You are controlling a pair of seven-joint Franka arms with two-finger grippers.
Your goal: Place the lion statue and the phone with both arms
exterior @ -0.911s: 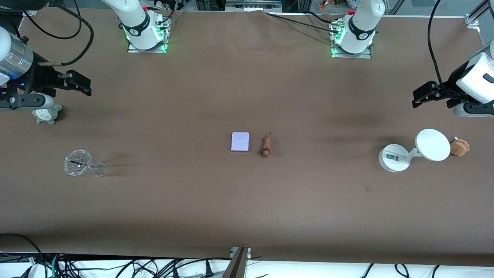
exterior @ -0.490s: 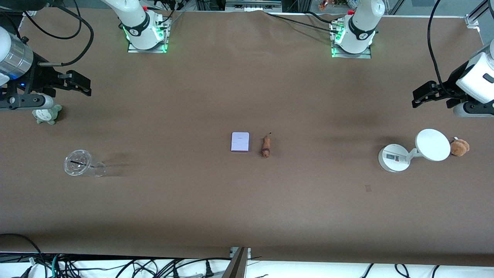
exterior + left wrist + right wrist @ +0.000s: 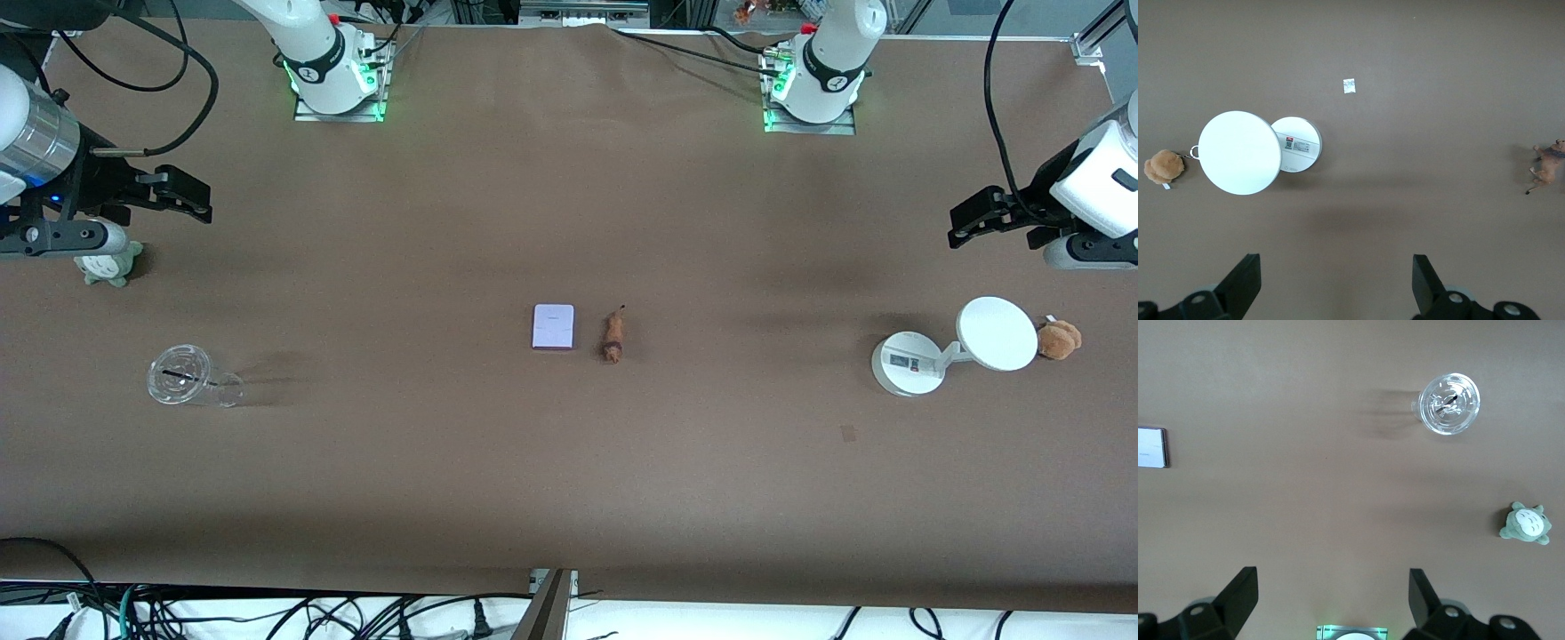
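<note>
The right claw (image 3: 182, 191) hangs up in the air at the right arm's end of the table (image 3: 569, 498), over bare brown cloth right beside a little green plush toy (image 3: 108, 265). Its two fingers (image 3: 1238, 590) are spread wide with nothing between them. Nearer the front camera than that plush, a clear plastic cup (image 3: 188, 379) stands upright.

Smack in the middle of the table sits the phone (image 3: 553, 327), a pale lavender rectangle lying flat. Just beside it, toward the left arm's end and not touching it, is the lion statue (image 3: 613, 335), a tiny reddish-brown figure lying lengthwise, thin tail tip pointing toward the robot bases. The left wrist view catches the lion too (image 3: 1546, 167).

Further toward the left arm's end there's a white stand (image 3: 909, 363) with a round base and a big white disc (image 3: 997, 333) on an arm, and a fluffy brown plush toy (image 3: 1059, 340) tucked right next to the disc. A small scrap of tape (image 3: 848, 433) sits on the cloth nearer the camera than the stand.

The left claw (image 3: 978, 218) hovers in the air over the cloth near the stand, fingers (image 3: 1426, 283) also spread wide and holding nothing.
</note>
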